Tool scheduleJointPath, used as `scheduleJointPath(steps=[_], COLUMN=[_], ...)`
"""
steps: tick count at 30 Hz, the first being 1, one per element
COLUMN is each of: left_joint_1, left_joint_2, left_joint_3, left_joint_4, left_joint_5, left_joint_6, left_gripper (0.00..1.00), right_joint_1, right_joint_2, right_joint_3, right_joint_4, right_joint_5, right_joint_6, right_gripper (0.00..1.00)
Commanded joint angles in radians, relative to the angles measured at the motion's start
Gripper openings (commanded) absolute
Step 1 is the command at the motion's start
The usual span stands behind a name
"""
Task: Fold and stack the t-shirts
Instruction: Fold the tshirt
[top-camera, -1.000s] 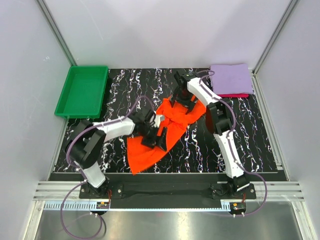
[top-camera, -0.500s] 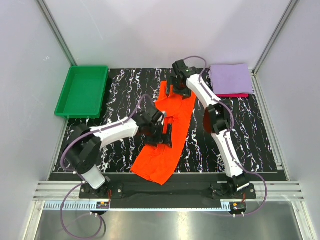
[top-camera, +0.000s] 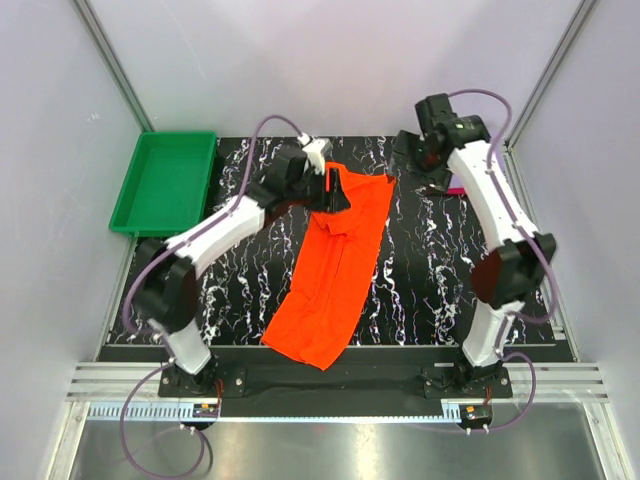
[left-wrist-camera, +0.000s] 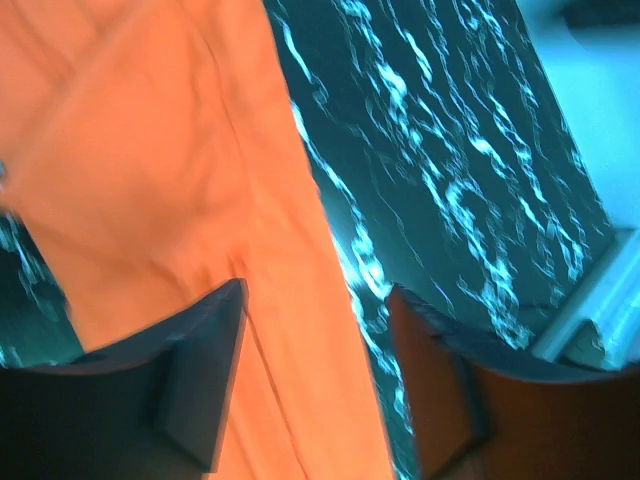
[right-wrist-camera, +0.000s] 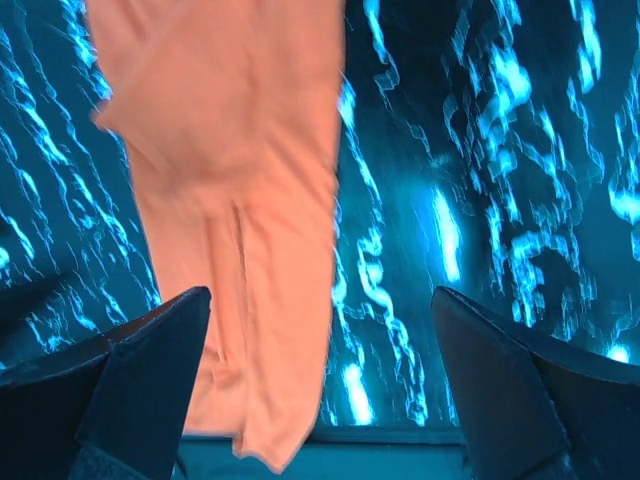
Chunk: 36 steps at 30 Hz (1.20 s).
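Note:
The orange-red t-shirt (top-camera: 335, 260) lies stretched in a long strip from the far middle of the table to the near edge. My left gripper (top-camera: 335, 190) is over its far left corner, open, with the cloth (left-wrist-camera: 200, 200) under the jaws and nothing held (left-wrist-camera: 315, 385). My right gripper (top-camera: 415, 152) is open and empty, raised to the right of the shirt's far end; its wrist view shows the shirt (right-wrist-camera: 240, 200) below. A sliver of the crimson-pink t-shirt (top-camera: 456, 188) shows under my right arm. The lavender t-shirt is hidden behind that arm.
A green plastic tray (top-camera: 165, 180) stands at the far left corner. The black marbled table (top-camera: 430, 270) shows right of the shirt. White walls enclose the table on three sides.
The right gripper has left the shirt's far edge and moved up and right. The left gripper has moved from mid-table to the shirt's far end. The shirt now lies longer and flatter.

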Motion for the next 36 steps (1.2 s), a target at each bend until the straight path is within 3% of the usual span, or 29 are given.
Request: scheduleJointPath(steps=[1,3,9,20,27,31,36], left_joint_1=[0.04,0.048,0.069,0.155,0.224,0.267,0.336], left_joint_2=[0.128,0.231,0.492,0.711,0.923,1.052,1.115], left_joint_3=[0.124,0.209,0.369,0.469,0.704,0.959,1.047], left_joint_4=[0.135,0.152,0.175,0.215,0.184,0.106,0.178], left_joint_5=[0.106,0.128,0.195,0.233,0.306,0.336,0.329], left_joint_6=[0.068,0.074,-0.016,-0.243,-0.441,-0.495,-0.539], left_gripper=[0.55,0.45,0.29,0.21,0.21,0.21,0.21], right_joint_1=[-0.018,-0.019,-0.019,-0.018,-0.015,0.0,0.066], right_joint_2=[-0.133,-0.207,-0.336,-0.451,-0.433,-0.397,-0.313], right_joint_3=[-0.187,-0.25,-0.468,-0.626,-0.673,-0.669,-0.671], right_joint_4=[-0.038,-0.028,-0.015,0.044,0.097,0.123,0.19], right_joint_5=[-0.03,-0.023,-0.006,-0.044,-0.079,-0.098,-0.246], right_joint_6=[0.071,0.069,0.068,0.107,0.143,0.143,0.112], right_gripper=[1.0,1.0,0.99,0.99,0.98,0.99,1.0])
